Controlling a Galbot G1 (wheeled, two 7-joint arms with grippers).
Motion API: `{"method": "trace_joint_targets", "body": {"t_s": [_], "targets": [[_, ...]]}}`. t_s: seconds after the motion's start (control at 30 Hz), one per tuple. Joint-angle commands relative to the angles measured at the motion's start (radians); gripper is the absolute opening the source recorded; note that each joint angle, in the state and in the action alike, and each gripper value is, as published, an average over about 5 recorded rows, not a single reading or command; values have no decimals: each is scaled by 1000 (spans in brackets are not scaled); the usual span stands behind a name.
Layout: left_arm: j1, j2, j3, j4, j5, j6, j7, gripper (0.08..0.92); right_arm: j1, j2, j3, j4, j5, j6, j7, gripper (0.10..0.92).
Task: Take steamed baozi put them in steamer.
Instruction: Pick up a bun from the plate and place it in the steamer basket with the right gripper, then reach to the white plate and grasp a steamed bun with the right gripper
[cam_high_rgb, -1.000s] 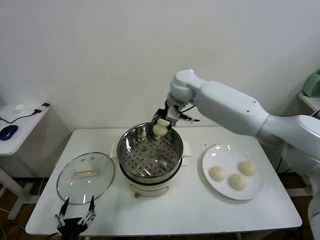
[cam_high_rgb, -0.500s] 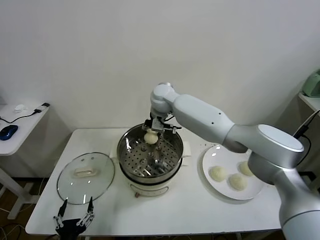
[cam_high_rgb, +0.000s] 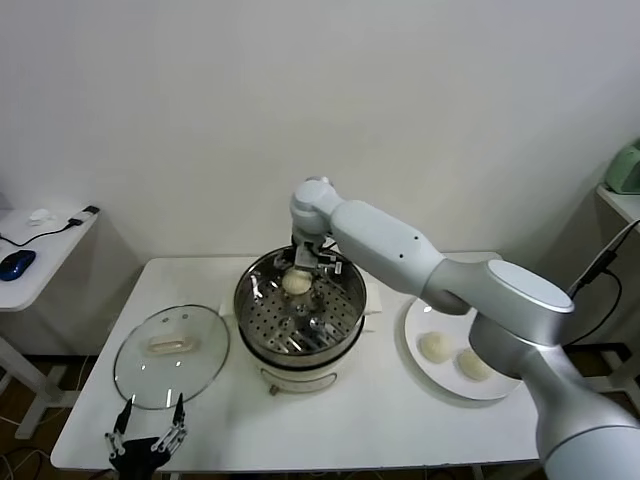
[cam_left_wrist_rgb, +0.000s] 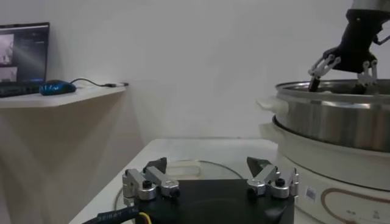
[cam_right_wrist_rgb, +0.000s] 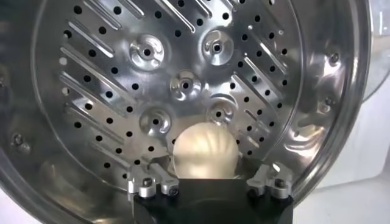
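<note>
Lowered since a moment ago, the right gripper (cam_high_rgb: 299, 272) now dips inside the steamer (cam_high_rgb: 256, 285), fingers opening around a baozi (cam_high_rgb: 295, 283) near the tray's 12 o'clock. Three baozi (cam_high_rgb: 436, 347) wait on the plate (cam_high_rgb: 412, 320). Left gripper (cam_high_rgb: 148, 437) idles, fingers spread, by the lid (cam_high_rgb: 171, 354).

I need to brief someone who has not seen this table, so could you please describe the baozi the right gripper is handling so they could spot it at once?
Find the shiny steel steamer in the middle of the white table. Over the far side of its perforated tray, the right gripper is releasing one cream-white baozi from between its fingers. Unlike the other baozi, it is not on the white plate to the right.
</note>
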Motion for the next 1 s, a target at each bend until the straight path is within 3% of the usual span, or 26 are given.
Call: {"method": "trace_joint_targets", "body": {"t_s": [0.03, 0.23, 0.4, 0.57, 0.73, 1.0], "targets": [[0, -2, 0, 0, 1, 0, 0, 823, 62, -79, 12, 109, 161, -85, -45, 822], [-2, -4, -3, -1, 0, 1, -1, 823, 217, -334, -17, 296, 564, -485, -82, 823], [-8, -1, 3, 1, 2, 5, -1, 823, 315, -537, -168, 254, 835, -757, -16, 823], [-10, 1, 7, 3, 4, 3, -2, 823, 250, -680, -282, 195, 882, -796, 26, 823], [-9, 1, 8, 1, 4, 4, -2, 823, 96, -801, -309, 272, 900, -827, 59, 823], [-7, -1, 18, 11, 10, 7, -4, 823, -89, -830, -300, 340, 885, -887, 141, 823]]}}
